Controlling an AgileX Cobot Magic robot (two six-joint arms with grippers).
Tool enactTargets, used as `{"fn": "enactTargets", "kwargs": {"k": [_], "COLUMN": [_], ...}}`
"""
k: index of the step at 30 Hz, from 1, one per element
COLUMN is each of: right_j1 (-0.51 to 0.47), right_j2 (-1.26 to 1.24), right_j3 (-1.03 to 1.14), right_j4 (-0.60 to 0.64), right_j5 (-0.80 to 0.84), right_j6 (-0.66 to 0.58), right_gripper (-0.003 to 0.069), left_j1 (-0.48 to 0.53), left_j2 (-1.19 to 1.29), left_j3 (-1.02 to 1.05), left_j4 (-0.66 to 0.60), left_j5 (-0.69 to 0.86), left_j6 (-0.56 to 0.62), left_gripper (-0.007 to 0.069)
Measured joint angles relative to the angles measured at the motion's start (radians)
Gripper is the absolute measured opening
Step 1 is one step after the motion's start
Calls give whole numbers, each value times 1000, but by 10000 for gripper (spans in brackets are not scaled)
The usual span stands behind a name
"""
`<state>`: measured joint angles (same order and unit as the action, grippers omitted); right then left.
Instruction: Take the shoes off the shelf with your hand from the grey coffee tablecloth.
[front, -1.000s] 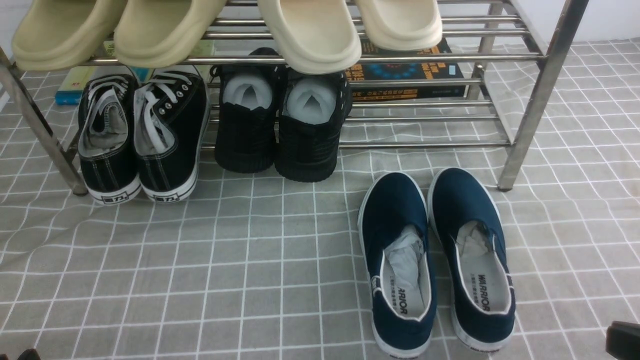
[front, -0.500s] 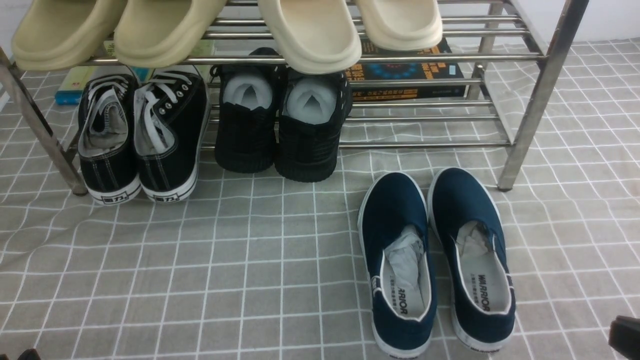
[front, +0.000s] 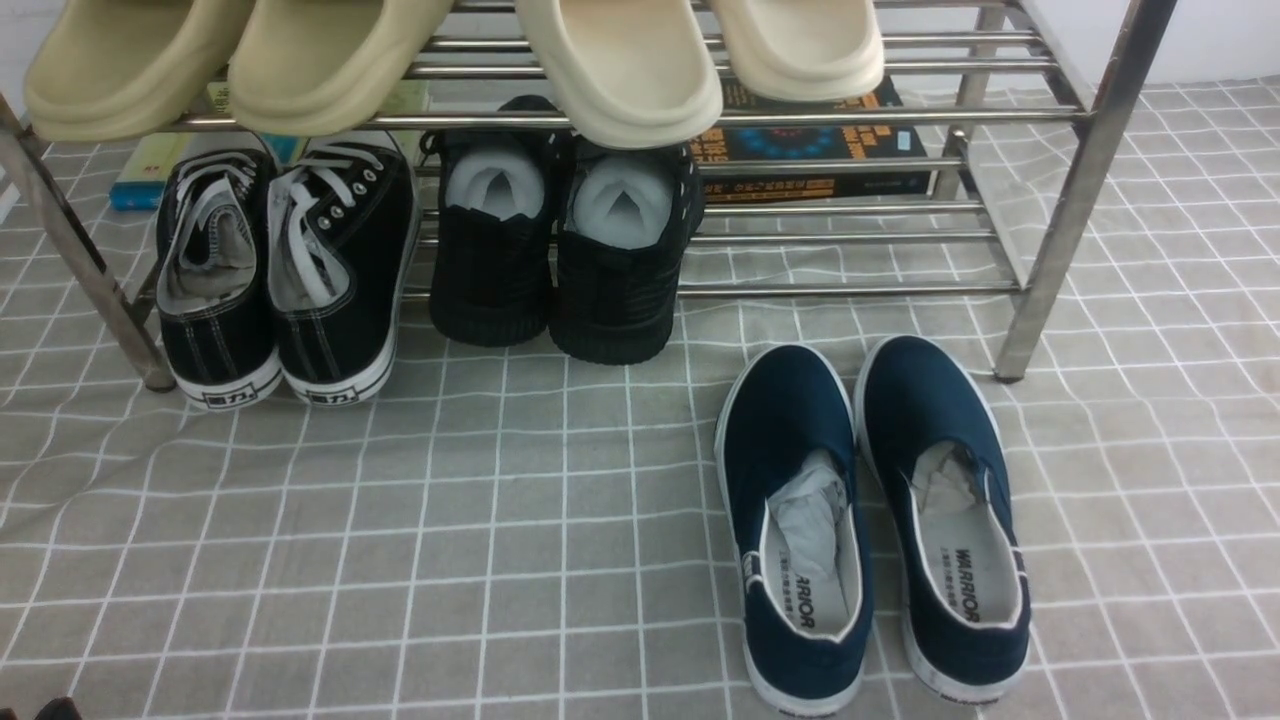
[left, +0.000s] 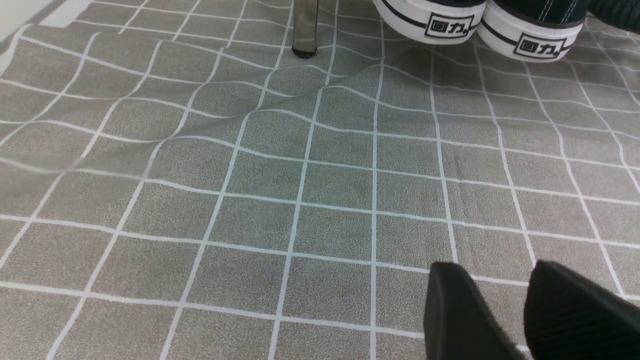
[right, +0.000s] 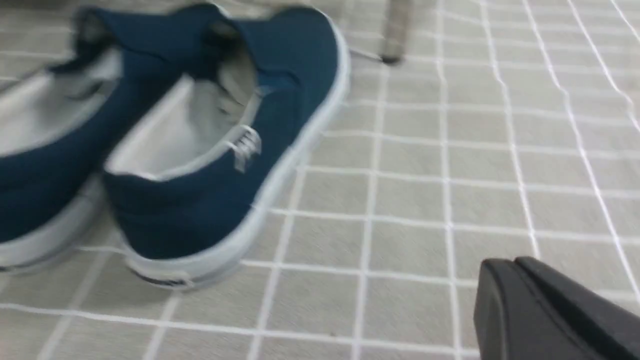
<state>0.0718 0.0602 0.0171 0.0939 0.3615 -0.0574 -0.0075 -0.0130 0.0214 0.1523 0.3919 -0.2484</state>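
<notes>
Right hand (right: 500, 262) closed, fingertips together — left hand (left: 490, 265) parted slightly, with nothing between the fingers. Navy slip-ons (front: 870, 520) resting side by side on the grey gridded tablecloth (front: 400, 560) — in front of the metal shelf (front: 1065, 200), toward its right end.

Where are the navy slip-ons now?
Front view, right side: the navy slip-ons sit on the grey cloth, in front of the rack's right end.

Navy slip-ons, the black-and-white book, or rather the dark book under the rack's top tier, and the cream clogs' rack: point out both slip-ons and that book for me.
left slip-on (front: 790, 410): front view, on its navy toe
right slip-on (front: 925, 385): front view, on its navy toe
dark book (front: 860, 145): front view, on its cover
</notes>
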Motion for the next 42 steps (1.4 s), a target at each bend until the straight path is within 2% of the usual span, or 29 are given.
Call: {"fn": "enactTargets", "kwargs": {"k": [4, 9, 18, 32, 42], "right_j1": [-95, -130, -121, -22, -17], "right_j2": [-61, -71, -71, -71, -71], "right_j3": [1, -2, -2, -2, -2], "right_j4": [-2, -14, -24, -28, -28], "right_j5": [13, 26, 26, 27, 27], "right_j6": [0, -4, -4, -4, -4], "right_gripper": [26, 33, 43, 59, 76], "left_j1": [0, 0, 0, 0, 0], "left_j2": [0, 0, 0, 0, 0], "left_j3": [0, 0, 0, 0, 0], "left_j4": [0, 0, 0, 0, 0], "left_j5": [0, 0, 0, 0, 0], "left_j6": [0, 0, 0, 0, 0], "left_gripper": [240, 240, 240, 240, 240]}}
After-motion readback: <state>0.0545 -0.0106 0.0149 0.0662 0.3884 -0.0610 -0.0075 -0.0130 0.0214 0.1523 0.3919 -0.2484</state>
